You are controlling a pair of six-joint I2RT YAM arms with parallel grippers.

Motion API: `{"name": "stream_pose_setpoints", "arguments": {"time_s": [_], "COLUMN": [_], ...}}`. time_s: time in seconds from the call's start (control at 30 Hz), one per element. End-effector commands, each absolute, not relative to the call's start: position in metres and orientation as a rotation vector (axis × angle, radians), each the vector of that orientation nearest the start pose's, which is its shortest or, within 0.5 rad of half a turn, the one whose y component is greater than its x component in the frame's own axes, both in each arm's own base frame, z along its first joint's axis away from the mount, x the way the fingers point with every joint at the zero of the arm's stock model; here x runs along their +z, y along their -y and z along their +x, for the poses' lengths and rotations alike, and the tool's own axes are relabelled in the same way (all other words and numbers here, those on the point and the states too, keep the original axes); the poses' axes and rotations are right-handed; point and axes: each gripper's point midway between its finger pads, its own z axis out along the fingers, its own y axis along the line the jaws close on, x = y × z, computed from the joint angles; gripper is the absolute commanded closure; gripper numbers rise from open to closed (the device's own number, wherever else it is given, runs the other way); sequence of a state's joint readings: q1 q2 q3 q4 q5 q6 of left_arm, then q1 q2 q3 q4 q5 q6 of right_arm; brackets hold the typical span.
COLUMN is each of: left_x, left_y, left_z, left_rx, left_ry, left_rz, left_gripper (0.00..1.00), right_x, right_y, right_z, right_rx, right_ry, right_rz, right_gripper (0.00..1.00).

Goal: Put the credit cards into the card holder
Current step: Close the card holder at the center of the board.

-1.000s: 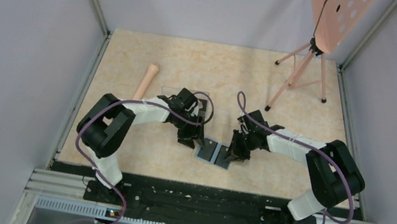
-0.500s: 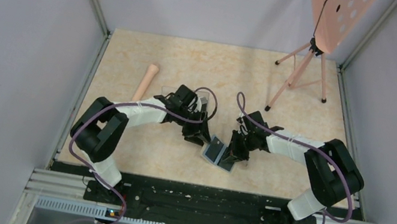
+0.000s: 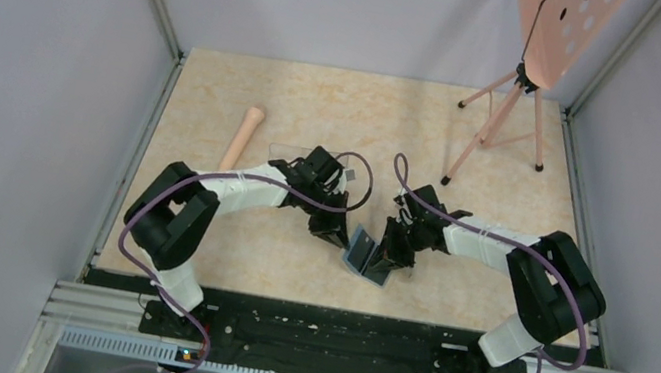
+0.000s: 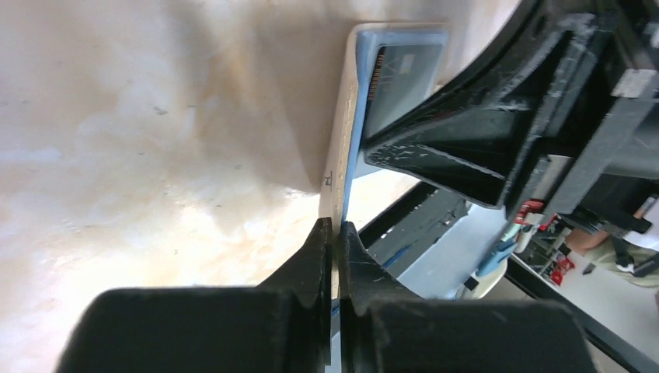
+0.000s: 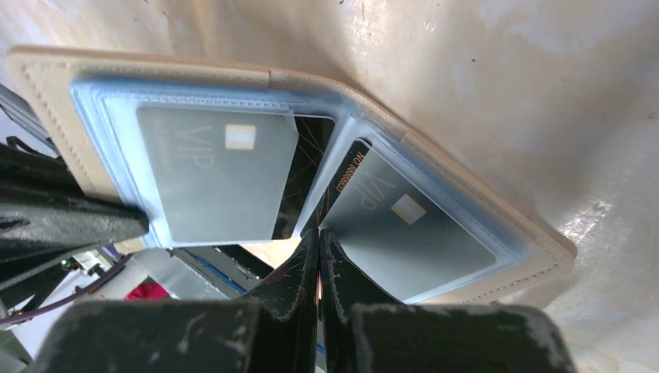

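Beige marbled tabletop (image 3: 320, 104) with grey walls around it. Left arm (image 3: 203, 196) and right arm (image 3: 518, 253) both bend inward from the near edge and meet around the middle of the tabletop, a bit toward the near edge. Pink tripod (image 3: 504, 124) stands at the far right corner, carrying a pink board (image 3: 557, 22) with round holes that runs out of the top of the view. Wooden stick (image 3: 242, 136) lies left of centre, one end knobbed, pointing toward the far edge. Clear box (image 3: 284, 151) lies just beside the left arm's wrist on its far side, partly covered and hard to make out. Card holder (image 3: 361, 251), tan outside and grey-blue inside, sits between the two hands near the middle of the near edge. It is half open in a V, left flap tilted up off the tabletop, right half lower under the right hand. Left hand (image 4: 335, 233) is pressed together on the free edge of the raised flap, pinching the thin tan-and-blue edge between its fingertips. Right hand (image 5: 319, 241) is pressed together too, tips at the holder's edge right by the fold; cannot tell whether anything is caught between them. Credit cards (image 5: 217, 171) are inside the holder, one in each half's clear pocket. Both show VIP lettering and a small light chip, and look grey through the plastic. A darker card edge shows on each of them, by the fold.
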State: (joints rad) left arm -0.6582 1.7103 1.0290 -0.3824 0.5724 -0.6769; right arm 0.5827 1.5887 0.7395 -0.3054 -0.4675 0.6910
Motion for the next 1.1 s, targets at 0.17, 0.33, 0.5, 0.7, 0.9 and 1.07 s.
{"name": "stream_pose_setpoints", "arguments": {"time_s": [0.17,0.33,0.5,0.7,0.9,1.07], "left_x": [0.089,0.094,0.093,0.103,0.103,0.1], "left_y": [0.269,0.241,0.236,0.266,0.308,0.331], "left_z": [0.224,0.22,0.213,0.207,0.193,0.175], "left_rx": [-0.736,-0.519,-0.351,-0.344,-0.492,-0.68], "left_ry": [-2.855,-2.877,-2.906,-2.897,-2.912,-2.931], "left_rz": [0.237,0.295,0.363,0.448,0.577,0.639], "left_gripper": [1.0,1.0,1.0,0.95,0.64,0.59], "right_x": [0.037,0.051,0.061,0.077,0.097,0.107], "right_y": [-0.254,-0.267,-0.276,-0.278,-0.277,-0.266], "right_z": [0.199,0.203,0.207,0.214,0.221,0.225], "right_rx": [0.927,1.035,1.109,1.162,1.277,1.27], "right_ry": [-2.891,-2.846,-2.806,-2.752,-2.669,-2.631], "right_rz": [-0.031,-0.003,0.02,0.069,0.158,0.191], "right_gripper": [1.0,1.0,1.0,1.0,1.0,1.0]}}
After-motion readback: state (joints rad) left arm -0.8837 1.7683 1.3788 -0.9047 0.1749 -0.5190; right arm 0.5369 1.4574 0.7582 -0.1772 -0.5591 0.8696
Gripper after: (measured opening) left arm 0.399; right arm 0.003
